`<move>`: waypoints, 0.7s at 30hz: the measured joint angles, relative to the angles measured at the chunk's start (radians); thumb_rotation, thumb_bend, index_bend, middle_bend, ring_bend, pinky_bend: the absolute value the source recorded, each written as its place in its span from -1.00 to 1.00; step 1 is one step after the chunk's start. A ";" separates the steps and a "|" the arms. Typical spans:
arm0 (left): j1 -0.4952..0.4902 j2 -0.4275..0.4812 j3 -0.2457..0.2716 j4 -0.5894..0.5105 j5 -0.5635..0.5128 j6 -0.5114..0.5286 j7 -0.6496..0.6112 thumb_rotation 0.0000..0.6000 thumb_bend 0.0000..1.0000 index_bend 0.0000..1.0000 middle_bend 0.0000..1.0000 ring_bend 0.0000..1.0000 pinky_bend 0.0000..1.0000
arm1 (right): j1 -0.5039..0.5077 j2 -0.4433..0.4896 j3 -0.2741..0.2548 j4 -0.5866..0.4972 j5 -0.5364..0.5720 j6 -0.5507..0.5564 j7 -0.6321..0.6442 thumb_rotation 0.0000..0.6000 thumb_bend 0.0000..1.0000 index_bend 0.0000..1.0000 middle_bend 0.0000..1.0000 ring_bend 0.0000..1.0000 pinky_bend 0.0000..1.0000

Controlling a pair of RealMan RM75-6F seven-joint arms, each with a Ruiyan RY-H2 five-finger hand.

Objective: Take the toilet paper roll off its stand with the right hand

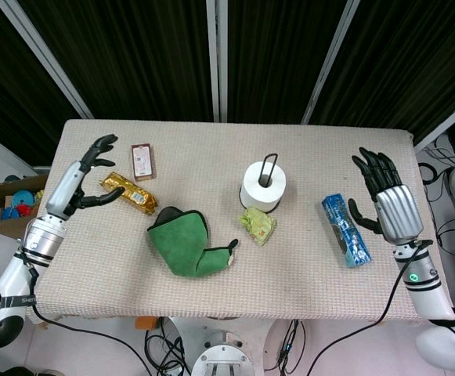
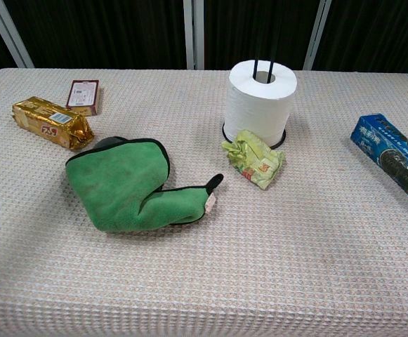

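The white toilet paper roll (image 1: 261,186) (image 2: 258,102) stands upright on its black wire stand (image 1: 269,166) near the middle of the table, the stand's loop rising through the core. My right hand (image 1: 388,200) hovers at the table's right side, well to the right of the roll, open with fingers spread and nothing in it. My left hand (image 1: 95,170) is at the far left, open, fingers apart. The chest view shows the roll but neither hand.
A blue biscuit box (image 1: 345,229) lies between my right hand and the roll. A crumpled green packet (image 1: 258,225) sits just in front of the stand. A green cloth mitt (image 1: 184,243), a gold packet (image 1: 130,193) and a small red box (image 1: 142,161) lie to the left.
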 measured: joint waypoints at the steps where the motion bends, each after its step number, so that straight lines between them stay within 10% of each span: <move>1: -0.002 -0.001 0.002 0.001 0.002 -0.004 0.000 0.04 -0.74 -0.86 -0.88 -0.79 -0.50 | 0.000 0.000 -0.004 0.006 -0.002 0.000 0.002 1.00 -0.20 -1.00 -1.00 -1.00 -1.00; 21: -0.021 0.003 0.016 0.017 -0.004 -0.028 0.026 0.05 -0.73 -0.86 -0.88 -0.79 -0.50 | -0.001 0.014 -0.020 -0.022 0.087 -0.064 -0.033 1.00 -0.35 -1.00 -1.00 -1.00 -1.00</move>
